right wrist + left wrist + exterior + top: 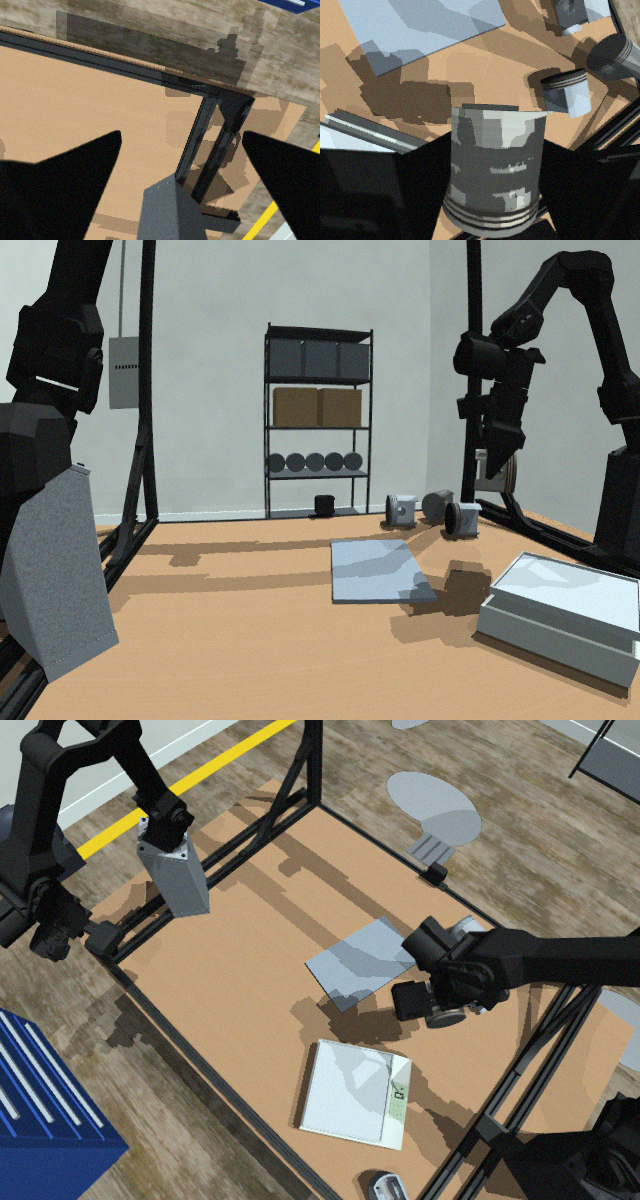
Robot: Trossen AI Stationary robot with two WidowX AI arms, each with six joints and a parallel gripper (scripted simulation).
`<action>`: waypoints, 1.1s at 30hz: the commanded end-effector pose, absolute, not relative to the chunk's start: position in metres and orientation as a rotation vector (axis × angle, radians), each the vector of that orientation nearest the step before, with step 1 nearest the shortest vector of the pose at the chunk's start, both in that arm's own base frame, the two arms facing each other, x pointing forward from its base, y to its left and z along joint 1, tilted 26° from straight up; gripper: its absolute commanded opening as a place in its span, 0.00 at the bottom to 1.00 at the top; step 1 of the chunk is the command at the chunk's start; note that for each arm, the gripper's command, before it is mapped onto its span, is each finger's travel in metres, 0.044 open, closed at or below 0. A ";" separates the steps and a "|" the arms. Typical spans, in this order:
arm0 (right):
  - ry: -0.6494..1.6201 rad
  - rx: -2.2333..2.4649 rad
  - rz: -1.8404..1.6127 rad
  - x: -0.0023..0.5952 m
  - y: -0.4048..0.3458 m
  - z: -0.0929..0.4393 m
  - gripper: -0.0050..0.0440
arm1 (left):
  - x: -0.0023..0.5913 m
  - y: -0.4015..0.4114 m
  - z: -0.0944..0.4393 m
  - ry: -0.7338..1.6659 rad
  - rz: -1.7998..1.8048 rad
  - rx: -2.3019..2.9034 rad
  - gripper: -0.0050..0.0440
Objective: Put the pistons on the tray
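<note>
My left gripper is shut on a grey piston and holds it in the air over the bench, just off the near right edge of the flat steel tray. The tray lies flat with nothing on it. Three pistons lie on their sides beyond the tray near the frame; they also show in the left wrist view. Another piston lies at the bench's front edge. My right gripper is open and empty over the far corner.
A white scale stands on the bench in front of the tray. A grey block holds up the arm at the far corner. Black frame rails border the bench.
</note>
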State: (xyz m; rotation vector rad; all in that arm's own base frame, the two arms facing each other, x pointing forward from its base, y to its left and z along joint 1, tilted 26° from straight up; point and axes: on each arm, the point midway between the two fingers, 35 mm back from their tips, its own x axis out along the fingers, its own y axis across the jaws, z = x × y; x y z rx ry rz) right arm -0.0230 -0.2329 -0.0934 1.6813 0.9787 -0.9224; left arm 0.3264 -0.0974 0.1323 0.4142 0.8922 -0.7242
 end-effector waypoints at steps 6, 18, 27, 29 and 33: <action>0.978 1.682 -0.920 -0.023 -0.233 -0.093 1.00 | 0.330 -0.099 0.126 0.849 -0.773 0.451 0.43; 0.978 1.682 -0.920 -0.023 -0.233 -0.093 1.00 | 0.337 -0.104 0.111 0.849 -0.773 0.451 0.43; 0.978 1.682 -0.920 -0.023 -0.233 -0.093 1.00 | 0.343 -0.109 0.098 0.849 -0.773 0.451 0.43; 0.978 1.682 -0.920 -0.023 -0.233 -0.093 1.00 | 0.343 -0.109 0.098 0.849 -0.773 0.451 0.43; 0.978 1.682 -0.920 -0.023 -0.233 -0.093 1.00 | 0.345 -0.111 0.093 0.849 -0.773 0.451 0.43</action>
